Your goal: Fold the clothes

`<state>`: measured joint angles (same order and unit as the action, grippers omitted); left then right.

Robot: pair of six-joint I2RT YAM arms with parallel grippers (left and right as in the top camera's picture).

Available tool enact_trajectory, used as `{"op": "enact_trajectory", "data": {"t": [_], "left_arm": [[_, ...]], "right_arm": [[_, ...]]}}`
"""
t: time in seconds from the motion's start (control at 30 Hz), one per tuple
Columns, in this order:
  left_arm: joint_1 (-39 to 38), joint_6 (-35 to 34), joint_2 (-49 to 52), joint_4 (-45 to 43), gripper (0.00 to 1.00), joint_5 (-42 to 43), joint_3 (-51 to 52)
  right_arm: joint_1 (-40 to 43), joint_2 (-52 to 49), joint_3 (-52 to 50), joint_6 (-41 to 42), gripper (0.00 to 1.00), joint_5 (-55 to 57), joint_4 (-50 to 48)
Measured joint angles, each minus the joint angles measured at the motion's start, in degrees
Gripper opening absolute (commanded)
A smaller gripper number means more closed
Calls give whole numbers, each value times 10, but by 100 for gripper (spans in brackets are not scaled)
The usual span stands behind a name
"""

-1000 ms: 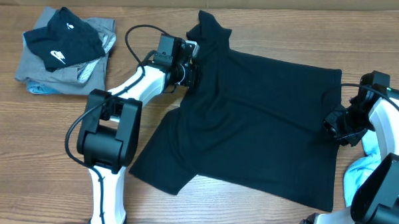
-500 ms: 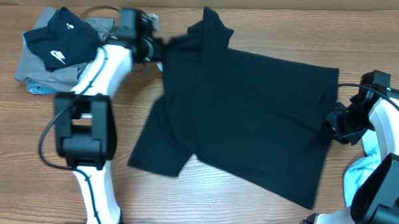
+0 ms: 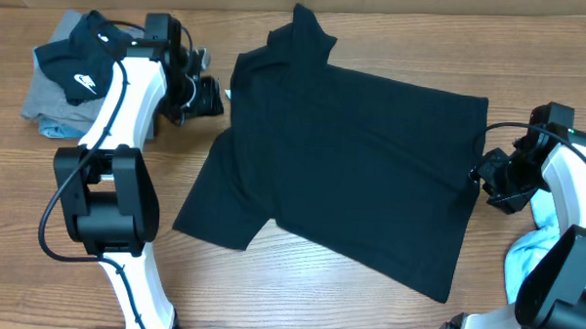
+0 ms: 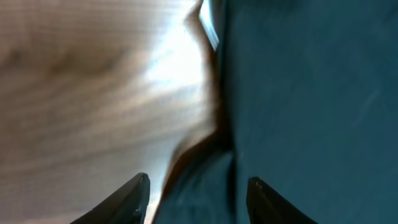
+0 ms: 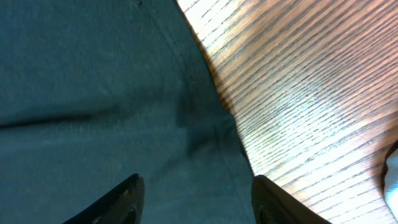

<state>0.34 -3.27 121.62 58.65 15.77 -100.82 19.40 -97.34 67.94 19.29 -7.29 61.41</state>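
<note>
Left wrist view: the left gripper (image 4: 197, 190) has its fingers spread wide and holds nothing, over the shirt (image 4: 298, 93) edge and bare table (image 4: 81, 93). The right gripper (image 5: 196, 190) is likewise spread and empty above the hem. Overhead, the shirt lies flat mid-table, collar toward the left. The left arm (image 3: 120, 90) reaches toward the far left corner; the right arm (image 3: 576, 174) bends in from the right edge.

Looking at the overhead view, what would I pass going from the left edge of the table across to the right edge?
Pile of folded clothes, left claw, black T-shirt, right claw, light blue cloth.
</note>
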Motion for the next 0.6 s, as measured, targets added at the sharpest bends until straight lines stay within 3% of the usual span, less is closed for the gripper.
{"op": "enact_trajectory", "data": {"t": [0.33, 0.37, 0.43, 0.47, 0.6], "left_arm": [[1, 16, -8, -133, 51, 20, 162], [0, 18, -9, -143, 45, 29, 169], [0, 20, -11, -153, 13, 41, 177], [0, 21, -11, -152, 4, 46, 181], [0, 24, -11, -137, 4, 57, 191]], "right_arm": [[0, 0, 0, 0, 59, 0, 1], [0, 0, 0, 0, 59, 0, 1], [0, 0, 0, 0, 59, 0, 1], [0, 0, 0, 0, 59, 0, 1], [0, 0, 0, 0, 59, 0, -1]]}}
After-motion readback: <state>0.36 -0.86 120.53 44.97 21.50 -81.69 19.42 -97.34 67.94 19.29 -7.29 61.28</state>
